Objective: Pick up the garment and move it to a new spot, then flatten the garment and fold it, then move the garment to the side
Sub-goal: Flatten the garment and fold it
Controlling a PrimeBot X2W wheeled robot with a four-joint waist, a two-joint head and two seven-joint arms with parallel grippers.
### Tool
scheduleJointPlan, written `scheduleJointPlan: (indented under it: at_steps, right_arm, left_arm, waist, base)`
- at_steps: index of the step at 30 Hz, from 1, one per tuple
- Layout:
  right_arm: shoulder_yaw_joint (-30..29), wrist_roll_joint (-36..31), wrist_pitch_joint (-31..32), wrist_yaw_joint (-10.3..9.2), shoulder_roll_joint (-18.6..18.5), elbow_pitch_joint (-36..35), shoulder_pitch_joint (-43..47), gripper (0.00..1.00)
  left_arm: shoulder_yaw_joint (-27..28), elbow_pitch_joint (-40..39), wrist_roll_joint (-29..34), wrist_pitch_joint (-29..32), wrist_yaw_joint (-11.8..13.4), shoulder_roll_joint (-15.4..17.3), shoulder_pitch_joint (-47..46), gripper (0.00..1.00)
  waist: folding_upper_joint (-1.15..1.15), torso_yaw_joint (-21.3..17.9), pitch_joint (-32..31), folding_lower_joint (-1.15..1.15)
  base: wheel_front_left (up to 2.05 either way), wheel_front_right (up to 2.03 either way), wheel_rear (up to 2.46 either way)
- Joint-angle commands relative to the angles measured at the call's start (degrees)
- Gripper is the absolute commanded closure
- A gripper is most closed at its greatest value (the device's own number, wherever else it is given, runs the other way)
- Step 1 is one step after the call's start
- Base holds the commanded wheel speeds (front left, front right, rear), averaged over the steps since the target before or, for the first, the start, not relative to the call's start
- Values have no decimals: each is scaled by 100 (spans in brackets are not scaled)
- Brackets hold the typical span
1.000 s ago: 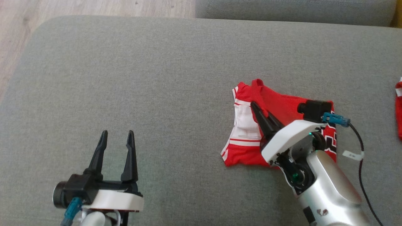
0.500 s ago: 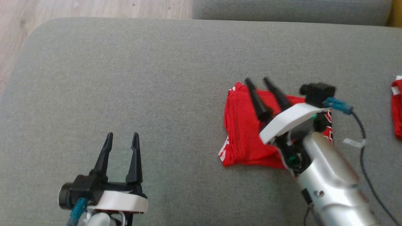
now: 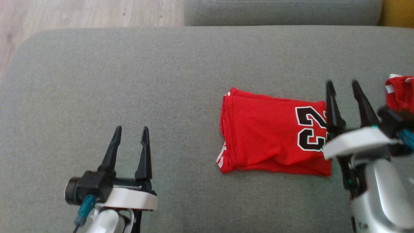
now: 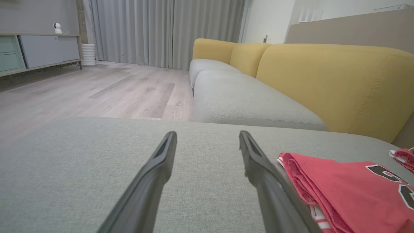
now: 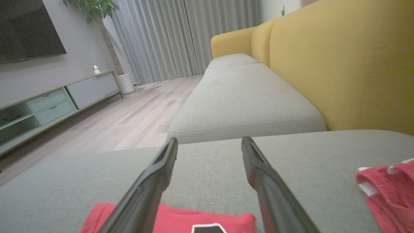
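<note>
the folded red jersey with the black number (image 3: pixel 268 139) lies flat on the wide grey fabric cushion (image 3: pixel 129 81), right of its middle. the folded edge is on the left and the number is near the right edge.

my right gripper (image 3: pixel 342 83) is at the jersey's right edge, its two fingers spread with nothing between them. i cannot tell if it touches the cloth. just right of it lies a second crumpled red and white cloth (image 3: pixel 401 92), so room there is narrow.

my left gripper (image 3: pixel 131 129) is also spread and holds nothing. it is over bare cushion, well apart from the jersey. the cushion's rounded left edge meets the pale wooden floor (image 3: pixel 81 13), and beyond its far edge is another grey seat (image 3: pixel 281 13).
</note>
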Motion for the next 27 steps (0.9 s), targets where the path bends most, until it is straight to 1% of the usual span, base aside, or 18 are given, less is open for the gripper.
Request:
scheduleJointPlan:
  at_steps: [1,5,13,15,19,27]
  right_arm:
    - [20,-97,-78,39,30,-358,71,0]
    - [-204,-254,-143,39,30,-734,613,0]
    - [-327,-244,-234,39,30,-1164,1374,0]
    - [-361,-80,-255,39,30,-1173,1518,0]
    - [-301,13,-316,39,30,-1145,1751,0]
    - [-115,-146,-365,39,30,-1055,1909,0]
  left_arm:
    - [133,-119,37,-26,-8,20,-208,0]
    - [104,-18,1,-27,-7,-5,-138,0]
    - [117,145,-109,-38,19,-47,138,0]
    - [137,170,-128,-42,27,-39,216,0]
    - [162,192,-151,-46,37,-17,328,0]
    - [159,201,-174,-44,51,17,406,0]
  waist:
    - [0,-46,-73,0]
    - [0,-99,-201,0]
    - [0,-68,-442,0]
    - [0,-42,-504,0]
    - [0,15,-598,0]
    - [0,39,-665,0]
  base:
    - [0,0,0]
    - [0,0,0]
    - [0,0,0]
    - [0,0,0]
    - [0,0,0]
    - [0,0,0]
